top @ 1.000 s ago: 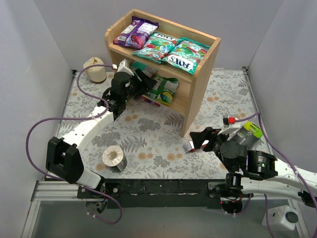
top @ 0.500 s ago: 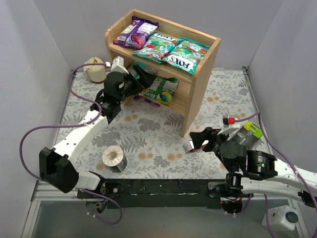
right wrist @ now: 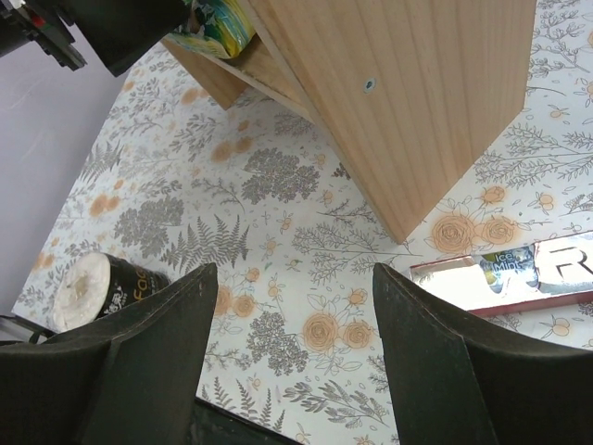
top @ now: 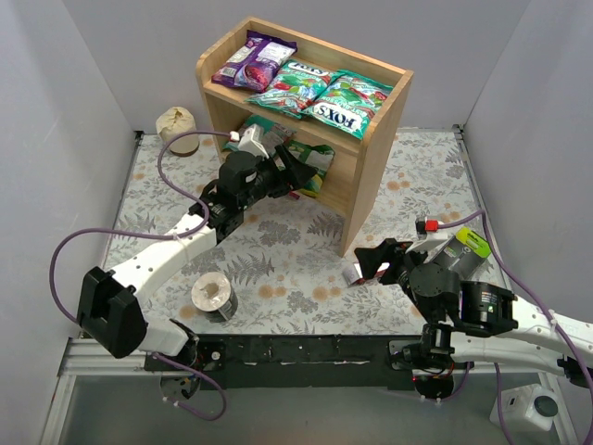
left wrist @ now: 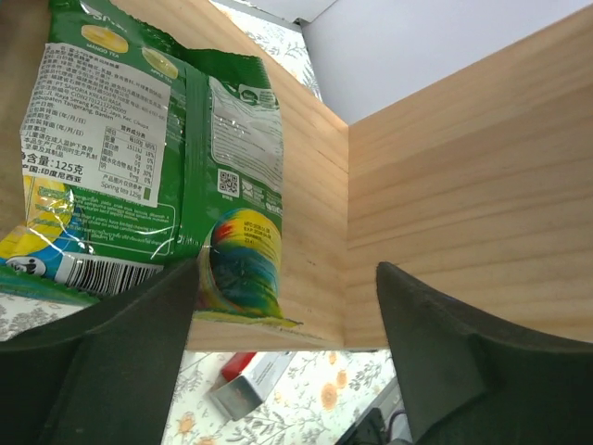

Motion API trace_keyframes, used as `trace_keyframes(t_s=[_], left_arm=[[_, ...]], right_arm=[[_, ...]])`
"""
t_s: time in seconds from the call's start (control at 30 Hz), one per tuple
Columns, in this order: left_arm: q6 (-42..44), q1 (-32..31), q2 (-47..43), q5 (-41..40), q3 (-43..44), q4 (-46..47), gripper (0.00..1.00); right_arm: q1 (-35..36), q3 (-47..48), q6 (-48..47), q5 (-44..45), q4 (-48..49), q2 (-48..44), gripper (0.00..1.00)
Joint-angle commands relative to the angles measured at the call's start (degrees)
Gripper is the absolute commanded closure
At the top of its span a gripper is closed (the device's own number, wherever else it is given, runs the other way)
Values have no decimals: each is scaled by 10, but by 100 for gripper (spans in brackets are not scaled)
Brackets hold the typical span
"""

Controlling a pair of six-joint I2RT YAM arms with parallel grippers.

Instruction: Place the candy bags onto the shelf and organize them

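Note:
The wooden shelf [top: 372, 158] stands at the back of the table. Its top tier carries a purple candy bag [top: 255, 57] and two teal FOX'S bags [top: 296, 85] [top: 350, 100]. A green bag [top: 317, 159] lies in the lower tier. My left gripper [top: 298, 172] is open at the front of that tier. In the left wrist view the green bag [left wrist: 148, 167] lies just past my left finger [left wrist: 111, 371], on the shelf floor, and the left gripper [left wrist: 287, 306] holds nothing. My right gripper [top: 378, 260] [right wrist: 292, 315] hangs open and empty over the table near the shelf's corner [right wrist: 417, 93].
A slim red-and-white box [top: 355, 274] [right wrist: 519, 273] lies on the floral mat below my right gripper. A can sits near the front left. A cream roll [top: 178, 125] stands at the back left by the wall.
My left gripper has swung rightward along the front of the lower tier and its jaws stand wider than a second ago. The right arm has not moved.

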Motion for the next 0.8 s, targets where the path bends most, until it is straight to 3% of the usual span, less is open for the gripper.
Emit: trace_keyframes(t_s=[0.0, 0.3, 0.77], left_arm=[[-17, -9, 13, 1, -8, 32, 30], [-2, -11, 33, -133, -5, -28, 37], [16, 24, 77, -138, 14, -35, 37]], right_arm=[[3, 2, 11, 12, -3, -3, 25], [3, 2, 18, 16, -14, -11, 25], [3, 2, 24, 19, -21, -17, 25]])
